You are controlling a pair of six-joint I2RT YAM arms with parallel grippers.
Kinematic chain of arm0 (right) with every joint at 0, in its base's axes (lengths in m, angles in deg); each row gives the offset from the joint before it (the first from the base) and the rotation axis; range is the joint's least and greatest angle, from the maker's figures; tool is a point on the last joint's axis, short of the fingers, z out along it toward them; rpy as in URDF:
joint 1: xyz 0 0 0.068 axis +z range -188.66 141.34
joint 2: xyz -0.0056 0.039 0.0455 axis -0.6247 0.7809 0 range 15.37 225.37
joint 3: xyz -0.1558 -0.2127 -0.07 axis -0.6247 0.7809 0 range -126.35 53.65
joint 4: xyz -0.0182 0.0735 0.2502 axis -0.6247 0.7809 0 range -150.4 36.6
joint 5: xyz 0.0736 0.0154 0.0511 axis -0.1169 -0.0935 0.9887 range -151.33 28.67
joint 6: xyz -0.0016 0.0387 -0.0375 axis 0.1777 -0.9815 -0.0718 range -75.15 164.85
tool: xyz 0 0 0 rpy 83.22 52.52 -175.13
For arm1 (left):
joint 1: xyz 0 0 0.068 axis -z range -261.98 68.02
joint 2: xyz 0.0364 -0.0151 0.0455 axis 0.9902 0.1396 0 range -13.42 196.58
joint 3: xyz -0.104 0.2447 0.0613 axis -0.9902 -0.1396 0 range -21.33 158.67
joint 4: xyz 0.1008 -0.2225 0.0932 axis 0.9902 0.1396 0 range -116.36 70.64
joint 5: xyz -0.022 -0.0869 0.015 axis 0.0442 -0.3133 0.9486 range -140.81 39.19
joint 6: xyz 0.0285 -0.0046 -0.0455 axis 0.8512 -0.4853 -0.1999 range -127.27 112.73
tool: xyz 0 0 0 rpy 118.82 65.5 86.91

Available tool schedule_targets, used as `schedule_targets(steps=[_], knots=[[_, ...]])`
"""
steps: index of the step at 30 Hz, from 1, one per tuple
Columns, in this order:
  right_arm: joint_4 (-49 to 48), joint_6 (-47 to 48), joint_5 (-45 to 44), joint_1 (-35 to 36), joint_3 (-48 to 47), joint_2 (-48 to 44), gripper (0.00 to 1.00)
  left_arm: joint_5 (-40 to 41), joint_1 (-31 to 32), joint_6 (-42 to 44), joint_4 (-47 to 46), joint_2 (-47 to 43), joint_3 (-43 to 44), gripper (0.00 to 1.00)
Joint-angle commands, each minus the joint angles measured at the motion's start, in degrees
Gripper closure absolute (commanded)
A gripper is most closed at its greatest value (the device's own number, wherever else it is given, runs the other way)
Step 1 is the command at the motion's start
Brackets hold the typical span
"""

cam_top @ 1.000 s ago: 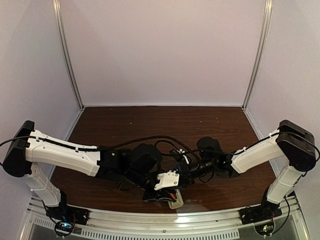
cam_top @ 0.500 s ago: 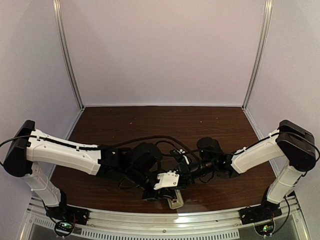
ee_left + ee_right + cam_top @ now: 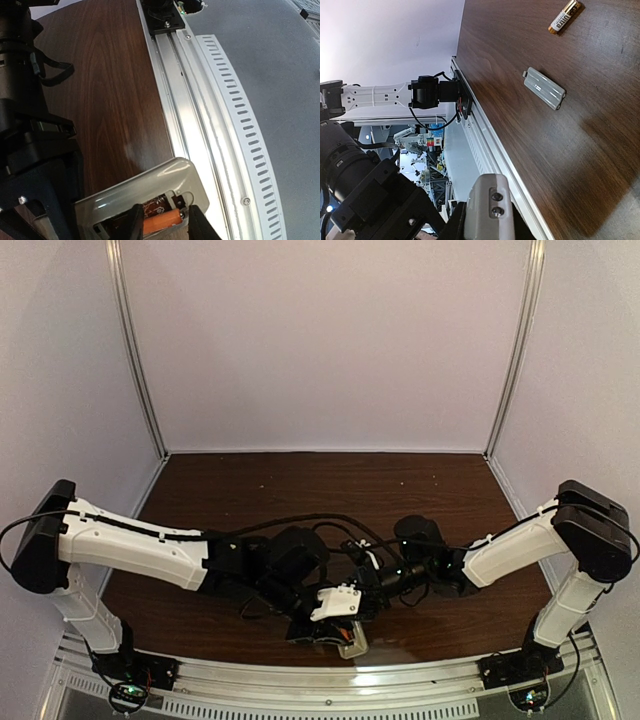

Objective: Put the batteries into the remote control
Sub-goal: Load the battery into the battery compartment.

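The remote control (image 3: 145, 192) is held back up near the table's front edge, and it also shows in the top view (image 3: 351, 644). Its battery bay is open, with one copper-gold battery (image 3: 161, 221) lying in it. My left gripper (image 3: 162, 226) is open over that battery, one finger at each side. My right gripper (image 3: 487, 222) is shut on the remote's end (image 3: 488, 205). A second battery (image 3: 565, 16) lies loose on the table in the right wrist view. In the top view both grippers meet low in the middle, left (image 3: 330, 625) and right (image 3: 362, 612).
A small flat pale grey plate (image 3: 545, 88) lies on the table near the loose battery. The metal rail (image 3: 190, 100) of the table's front edge runs right beside the remote. Black cables (image 3: 300, 520) loop over both forearms.
The left arm has shifted slightly to the right and lower over the remote. The remote and the right arm have barely moved.
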Motion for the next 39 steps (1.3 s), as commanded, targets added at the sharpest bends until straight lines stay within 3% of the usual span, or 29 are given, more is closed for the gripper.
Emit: schedule_targets(steps=[1,8,16,39], knots=[[-4.9,-1.99,1.34,-0.12,-0.53,-1.85,1.0,0.64,-0.43,-1.48,4.68,2.42,-0.39,0.7],[-5.13,-2.15,1.58,-0.08,-0.71,-2.32,1.0,0.32,-0.77,-1.64,4.0,2.96,-1.58,0.84],[-8.59,-4.68,3.27,-0.07,-1.07,-3.91,1.0,2.48,-1.26,-0.1,4.21,4.09,-3.69,0.89],[-30.28,-20.0,6.7,0.18,2.17,-2.04,1.0,7.18,-2.85,2.57,-7.69,2.6,-9.77,0.84]])
